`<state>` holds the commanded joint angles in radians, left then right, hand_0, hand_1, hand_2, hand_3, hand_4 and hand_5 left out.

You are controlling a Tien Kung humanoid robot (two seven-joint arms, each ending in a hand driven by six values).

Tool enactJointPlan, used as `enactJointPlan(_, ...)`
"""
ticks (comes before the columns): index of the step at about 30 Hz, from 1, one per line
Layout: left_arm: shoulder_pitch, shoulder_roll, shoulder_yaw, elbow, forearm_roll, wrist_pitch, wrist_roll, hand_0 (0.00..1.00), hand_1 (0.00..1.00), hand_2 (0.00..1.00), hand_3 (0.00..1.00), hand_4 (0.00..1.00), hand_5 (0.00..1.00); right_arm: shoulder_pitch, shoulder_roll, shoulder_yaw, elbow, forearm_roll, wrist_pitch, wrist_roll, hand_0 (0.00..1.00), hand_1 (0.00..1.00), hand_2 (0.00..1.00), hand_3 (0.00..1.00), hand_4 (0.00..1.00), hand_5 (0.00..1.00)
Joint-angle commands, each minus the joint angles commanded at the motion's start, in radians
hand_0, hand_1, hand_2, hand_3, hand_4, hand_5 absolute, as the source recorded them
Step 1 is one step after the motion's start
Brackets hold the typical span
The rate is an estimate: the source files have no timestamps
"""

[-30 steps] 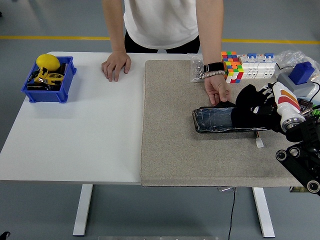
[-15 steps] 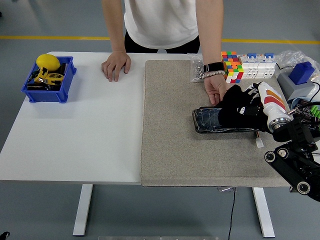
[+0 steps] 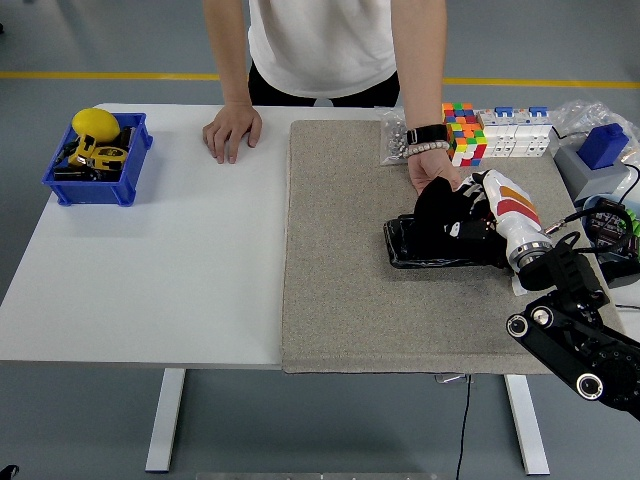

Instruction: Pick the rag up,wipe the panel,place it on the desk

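- Rag (image 3: 440, 212), black and bunched, sits under my right hand (image 3: 462, 224) on the dark glossy panel (image 3: 402, 243).
- Fingers curl over it; panel's right end hidden.
- A person's hand (image 3: 432, 170) touches the panel's far edge.

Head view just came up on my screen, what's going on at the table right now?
The robot's right hand presses a black rag onto the dark flat panel, which lies on the grey felt mat. A person at the far side steadies the panel's far edge with one hand and rests the other hand on the white table. The left arm is not in view.
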<state>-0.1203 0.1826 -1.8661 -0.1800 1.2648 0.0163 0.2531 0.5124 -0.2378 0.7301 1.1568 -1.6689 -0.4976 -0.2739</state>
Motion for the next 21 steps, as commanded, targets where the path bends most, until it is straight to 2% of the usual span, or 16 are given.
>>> enactJointPlan(21,-0.001,0.002,0.006,0.0,-0.001,0.0,0.0,0.684,0.729,0.732,0.604,0.671,0.621,0.037,0.023,-0.141,0.075,0.009,0.004,-0.011,0.159,0.269,0.32,0.374,0.887,0.002)
